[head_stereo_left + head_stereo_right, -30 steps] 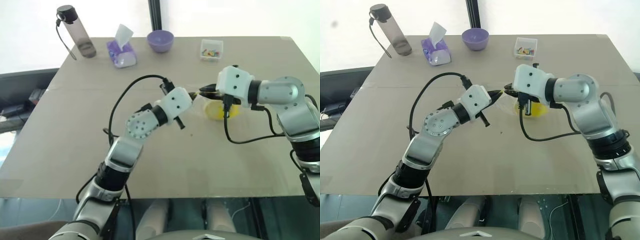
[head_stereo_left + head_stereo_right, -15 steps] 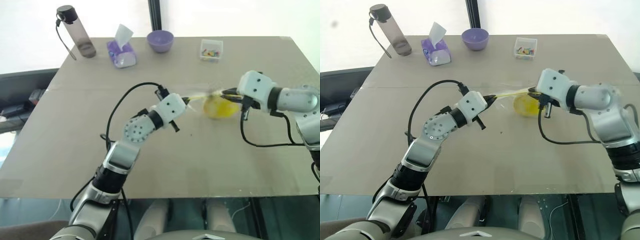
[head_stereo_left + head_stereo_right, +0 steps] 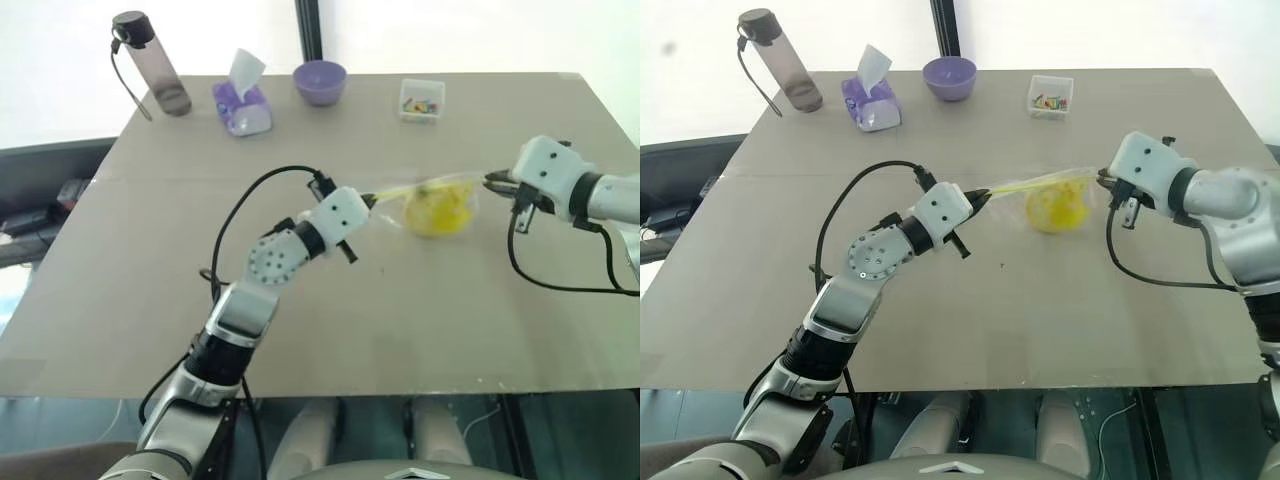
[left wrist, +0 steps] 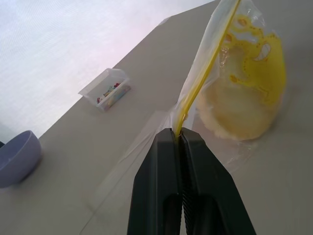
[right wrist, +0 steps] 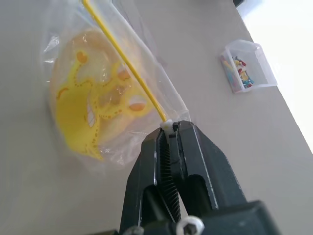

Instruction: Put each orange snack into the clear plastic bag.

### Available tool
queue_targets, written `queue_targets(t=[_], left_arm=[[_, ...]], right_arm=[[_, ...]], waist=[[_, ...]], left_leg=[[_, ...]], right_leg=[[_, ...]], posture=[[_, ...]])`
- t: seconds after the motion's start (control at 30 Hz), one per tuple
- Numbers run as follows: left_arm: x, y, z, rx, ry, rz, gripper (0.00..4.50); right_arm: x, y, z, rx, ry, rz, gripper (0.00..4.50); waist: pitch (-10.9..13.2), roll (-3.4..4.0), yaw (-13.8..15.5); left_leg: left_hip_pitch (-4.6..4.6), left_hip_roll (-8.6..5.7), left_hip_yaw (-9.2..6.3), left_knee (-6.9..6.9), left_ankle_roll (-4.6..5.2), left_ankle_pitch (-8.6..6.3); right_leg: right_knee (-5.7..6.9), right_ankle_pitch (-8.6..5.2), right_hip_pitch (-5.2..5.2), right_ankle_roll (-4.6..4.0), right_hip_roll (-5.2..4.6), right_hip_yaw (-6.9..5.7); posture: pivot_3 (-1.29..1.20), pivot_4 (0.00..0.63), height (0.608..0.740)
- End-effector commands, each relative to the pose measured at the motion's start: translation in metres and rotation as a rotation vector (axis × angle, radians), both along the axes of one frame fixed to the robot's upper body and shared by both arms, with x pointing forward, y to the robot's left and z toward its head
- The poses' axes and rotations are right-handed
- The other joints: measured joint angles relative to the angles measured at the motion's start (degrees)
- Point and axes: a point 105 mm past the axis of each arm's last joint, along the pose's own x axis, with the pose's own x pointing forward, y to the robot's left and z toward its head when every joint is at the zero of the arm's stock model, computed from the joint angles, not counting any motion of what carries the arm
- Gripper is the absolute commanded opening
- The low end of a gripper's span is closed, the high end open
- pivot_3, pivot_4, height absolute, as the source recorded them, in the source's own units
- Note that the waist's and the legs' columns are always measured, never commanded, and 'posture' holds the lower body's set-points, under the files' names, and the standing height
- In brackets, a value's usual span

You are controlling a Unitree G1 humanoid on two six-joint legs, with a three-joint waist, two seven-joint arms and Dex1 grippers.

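— While both arms reach over the middle of the surface [image 3: 120,300], what have they got hold of?

— The clear plastic bag [image 3: 1055,200]. The left end effector [image 4: 178,134] is pinched tight on one end of its yellow zip strip, and the right end effector [image 5: 168,129] is clamped just as tight on the other end, so the strip runs taut between them. The bag hangs below that strip, towards the right half of the surface and nearer the far edge than the near one.

— And the orange snack?

— One orange snack [image 4: 244,98] sits inside the bag, round and yellow-orange, pressed against the crinkled film. Whether the bag's bottom touches the surface I cannot tell.

— What else is on the surface?

— Four things line the far edge. Near the far left corner stands a smoky grey water bottle [image 3: 152,62] with a black cap and a carry loop. Beside it is a purple tissue pack [image 3: 243,105] with a white tissue sticking up, then a small purple bowl [image 3: 320,81], then, towards the far right corner, a small clear box of coloured bits [image 3: 422,98]. All are well apart from the bag.

— The surface itself?

— A plain grey-brown top, matte, with a faint seam running across it from left to right.

— And the room?

— Bright white light beyond the far edge, split by a dark upright post [image 3: 309,30]. To the left, below the surface's edge, some dark furniture shows, too dim to name.
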Motion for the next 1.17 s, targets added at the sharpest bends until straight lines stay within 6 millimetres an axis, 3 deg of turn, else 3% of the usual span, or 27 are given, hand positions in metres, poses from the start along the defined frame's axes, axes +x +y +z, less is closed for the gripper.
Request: queue_targets(t=[0.03,0.17,0.27,0.33,0.47,0.5,0.57,0.6,0.67,0.77,0.83,1.0,1.17], left_arm=[[0.017,0.020,0.046,-0.096,-0.173,0.133,0.00],[0.019,0.023,0.077,-0.177,-0.262,0.137,0.00],[0.011,0.021,0.080,-0.205,-0.257,0.097,0.00],[0.002,0.017,0.064,-0.185,-0.186,0.051,0.00],[-0.037,0.011,0.005,-0.131,0.095,-0.091,0.00],[-0.047,0.010,-0.006,-0.133,0.166,-0.113,0.00],[-0.061,0.012,-0.021,-0.145,0.253,-0.122,0.65],[-0.065,0.015,-0.026,-0.178,0.292,-0.102,0.97],[-0.071,0.023,-0.034,-0.238,0.362,-0.061,1.66],[-0.080,0.042,-0.045,-0.378,0.512,-0.008,1.66],[-0.082,0.064,-0.053,-0.453,0.574,0.065,1.66],[-0.104,0.115,-0.067,-0.482,0.641,0.152,1.66],[-0.124,0.137,-0.069,-0.419,0.663,0.168,1.66]], right_arm=[[0.009,-0.002,0.049,0.072,-0.222,-0.045,0.21],[0.012,-0.003,0.061,0.097,-0.277,-0.051,0.21],[0.007,-0.002,0.060,0.120,-0.257,-0.034,0.21],[-0.001,0.000,0.052,0.141,-0.191,-0.012,0.21],[-0.031,-0.003,0.007,0.148,0.082,0.007,0.21],[-0.039,-0.005,-0.005,0.148,0.146,0.003,0.45],[-0.053,-0.009,-0.024,0.199,0.253,-0.016,0.93],[-0.057,-0.013,-0.035,0.253,0.289,-0.045,1.43],[-0.067,-0.023,-0.057,0.381,0.363,-0.106,2.09],[-0.090,-0.052,-0.098,0.589,0.509,-0.223,2.09],[-0.105,-0.069,-0.112,0.706,0.582,-0.261,2.09],[-0.119,-0.105,-0.109,0.794,0.607,-0.286,2.09],[-0.121,-0.123,-0.098,0.760,0.616,-0.254,2.09]], waist=[[0.00,-0.01,0.10],[0.00,-0.01,0.26],[0.00,-0.01,0.27],[0.00,0.00,0.20],[-0.05,0.05,0.03],[-0.05,0.05,0.02],[-0.03,0.07,0.31],[-0.03,0.07,0.35],[-0.07,0.04,0.61],[-0.11,0.06,1.12],[-0.11,0.12,1.38],[-0.08,0.23,0.22],[-0.08,0.22,0.41]], left_leg=[[0.00,0.00,0.01,0.02,0.00,0.00],[-0.15,-0.02,-0.01,0.16,0.00,0.00],[-0.21,-0.06,-0.01,0.16,0.00,0.00],[-0.24,-0.07,-0.03,0.15,0.00,0.00],[-0.19,-0.04,-0.17,0.07,0.01,0.00],[-0.16,-0.02,-0.16,0.02,0.02,-0.01],[-0.19,-0.04,-0.18,0.04,0.03,-0.01],[-0.12,-0.03,-0.21,0.11,0.03,-0.01],[-0.07,-0.03,-0.20,0.13,0.03,-0.01],[0.07,0.01,-0.26,0.17,0.04,-0.01],[0.16,0.01,-0.21,0.17,0.06,-0.02],[1.09,0.16,0.18,-0.10,0.33,-0.19],[1.30,0.28,0.23,-0.10,0.33,-0.20]], right_leg=[[0.02,0.00,0.00,0.00,0.00,-0.01],[-0.06,0.03,-0.02,0.02,-0.01,-0.10],[-0.14,0.03,-0.02,0.03,-0.09,-0.16],[-0.15,0.03,-0.02,0.03,-0.10,-0.17],[-0.12,0.03,-0.03,0.02,-0.09,-0.14],[-0.14,0.03,-0.02,0.02,-0.09,-0.09],[-0.07,0.03,-0.07,0.02,-0.09,-0.08],[-0.01,0.03,0.02,0.02,-0.08,-0.10],[0.03,0.08,0.05,-0.01,-0.08,-0.09],[0.02,0.14,0.23,-0.02,-0.01,-0.12],[0.04,0.15,0.29,-0.01,-0.01,-0.07],[-0.15,0.14,0.99,0.00,0.07,0.19],[-0.16,0.14,1.19,-0.02,0.15,0.21]], posture=[[0.00,0.150,0.740],[0.00,0.150,0.740],[0.00,0.150,0.740],[0.00,0.150,0.740],[0.00,0.150,0.740],[0.00,0.150,0.740],[0.00,0.150,0.740],[0.00,0.150,0.740],[0.00,0.150,0.740],[0.00,0.150,0.740],[0.00,0.150,0.740],[0.00,0.150,0.740],[0.00,0.150,0.740]])
